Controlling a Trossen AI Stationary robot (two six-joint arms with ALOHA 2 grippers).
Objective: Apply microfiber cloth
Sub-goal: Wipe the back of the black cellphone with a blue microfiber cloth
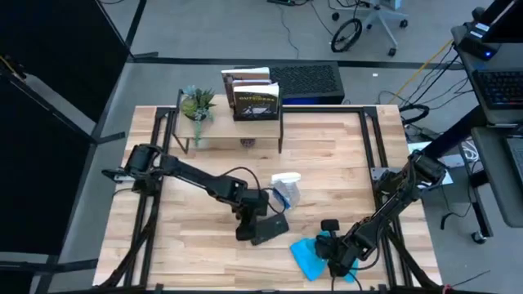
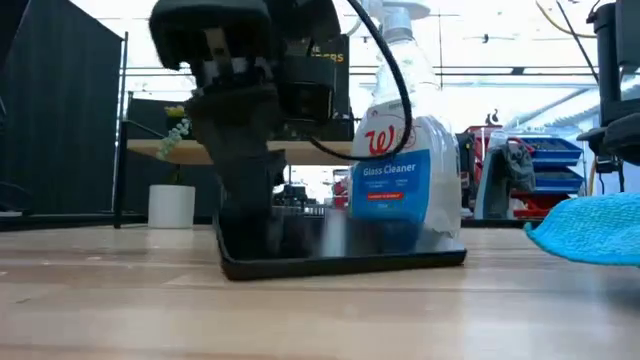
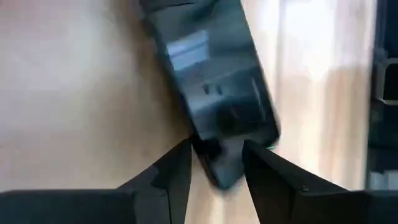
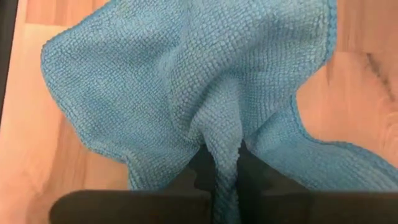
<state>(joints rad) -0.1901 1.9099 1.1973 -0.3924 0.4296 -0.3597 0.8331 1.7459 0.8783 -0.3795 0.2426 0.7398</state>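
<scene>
Over the desk's middle and front part: right gripper (image 4: 225,163) pinching microfiber cloth (image 4: 186,87); left gripper (image 3: 216,163) clamped on black phone (image 3: 211,87).

The wooden bench (image 1: 327,155) carries a small rack at the back with a plant (image 1: 197,104) and books (image 1: 253,96); the left arm reaches to mid-bench, its hand (image 1: 249,231) at a dark phone (image 1: 270,229); a clear spray bottle (image 1: 286,189) stands just beside it; the right hand (image 1: 333,251) sits on the blue cloth (image 1: 309,260) near the front edge.
</scene>
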